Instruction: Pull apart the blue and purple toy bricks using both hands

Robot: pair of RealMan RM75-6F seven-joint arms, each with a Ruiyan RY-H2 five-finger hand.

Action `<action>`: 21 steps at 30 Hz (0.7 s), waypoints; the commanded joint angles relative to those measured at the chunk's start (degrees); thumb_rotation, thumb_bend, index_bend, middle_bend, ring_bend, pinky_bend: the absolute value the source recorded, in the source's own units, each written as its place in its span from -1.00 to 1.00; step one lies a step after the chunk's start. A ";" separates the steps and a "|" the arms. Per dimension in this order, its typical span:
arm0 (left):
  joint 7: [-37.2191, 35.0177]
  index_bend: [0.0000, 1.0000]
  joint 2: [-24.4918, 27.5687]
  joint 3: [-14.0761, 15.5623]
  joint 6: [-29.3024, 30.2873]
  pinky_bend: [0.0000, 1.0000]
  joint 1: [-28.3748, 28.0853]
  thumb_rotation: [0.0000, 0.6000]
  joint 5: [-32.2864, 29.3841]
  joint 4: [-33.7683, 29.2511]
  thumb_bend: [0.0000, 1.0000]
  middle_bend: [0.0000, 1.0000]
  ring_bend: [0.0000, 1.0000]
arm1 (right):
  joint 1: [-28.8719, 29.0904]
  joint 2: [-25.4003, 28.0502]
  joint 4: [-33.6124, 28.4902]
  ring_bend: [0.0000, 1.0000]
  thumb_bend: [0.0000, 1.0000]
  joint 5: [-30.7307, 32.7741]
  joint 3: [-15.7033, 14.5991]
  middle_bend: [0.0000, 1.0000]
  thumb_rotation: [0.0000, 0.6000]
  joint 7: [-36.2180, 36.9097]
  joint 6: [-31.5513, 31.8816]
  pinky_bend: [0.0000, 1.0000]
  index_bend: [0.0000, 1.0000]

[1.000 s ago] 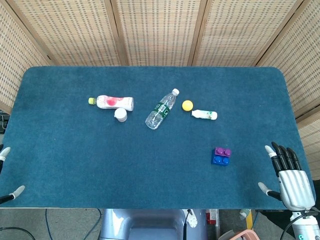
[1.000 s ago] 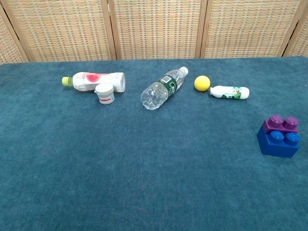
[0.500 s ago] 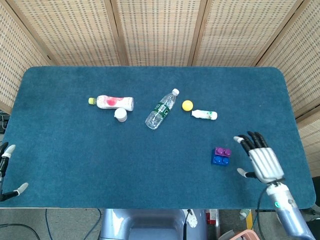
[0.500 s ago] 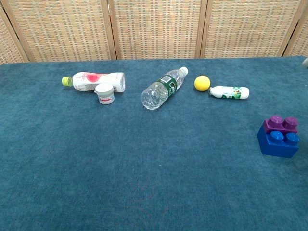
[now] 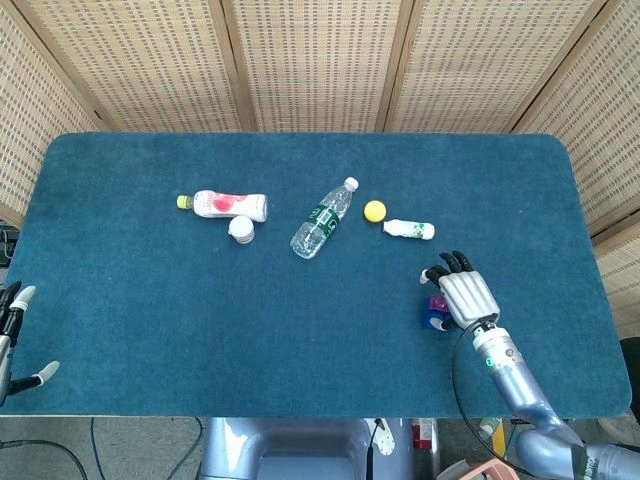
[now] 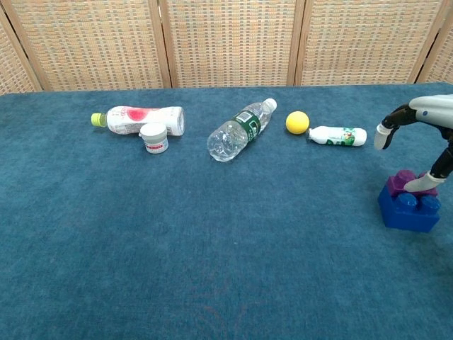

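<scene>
The joined bricks sit on the blue surface (image 5: 120,300) toward its right front part, the purple brick (image 6: 405,178) seated on the blue brick (image 6: 408,210). The right robot hand (image 5: 467,295) is spread over them with its fingers apart; in the chest view one fingertip (image 6: 423,184) hovers in front of the purple brick while another (image 6: 381,136) hangs in the air above and to the left, and nothing is gripped. The left robot hand (image 5: 12,335) shows only as fingertips at the left front edge of the surface, apart and holding nothing. Further back lie a clear water bottle (image 5: 324,217), a yellow ball (image 5: 374,210), a small white bottle (image 5: 410,229), a pink-labelled bottle (image 5: 226,204) and, just beside it, a small white jar (image 5: 241,229)
</scene>
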 commanded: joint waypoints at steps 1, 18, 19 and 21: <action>0.02 -1.00 -0.01 0.10 0.03 -1.00 0.01 1.00 0.12 -0.02 -1.00 -1.00 -1.00 | 1.26 -2.34 2.76 -0.83 -0.87 4.15 -0.68 -0.31 1.00 -3.94 1.46 -1.00 -0.25; 0.97 -1.00 -0.46 0.23 -0.30 -1.00 -0.28 1.00 -0.15 -0.12 -1.00 -1.00 -1.00 | 3.43 -1.83 4.38 -0.83 -0.64 10.06 -2.20 -0.19 1.00 -4.50 0.54 -1.00 -0.12; 0.99 -1.00 -0.48 0.23 -0.28 -1.00 -0.28 1.00 -0.13 -0.12 -1.00 -1.00 -1.00 | 3.53 -1.86 4.42 -0.83 -0.64 10.16 -2.28 -0.18 1.00 -4.54 0.49 -1.00 -0.11; 0.97 -1.00 -0.49 0.26 -0.25 -1.00 -0.28 1.00 -0.11 -0.15 -1.00 -1.00 -1.00 | 3.84 -2.02 4.57 -0.83 -0.62 10.41 -2.52 -0.17 1.00 -4.68 0.41 -1.00 -0.11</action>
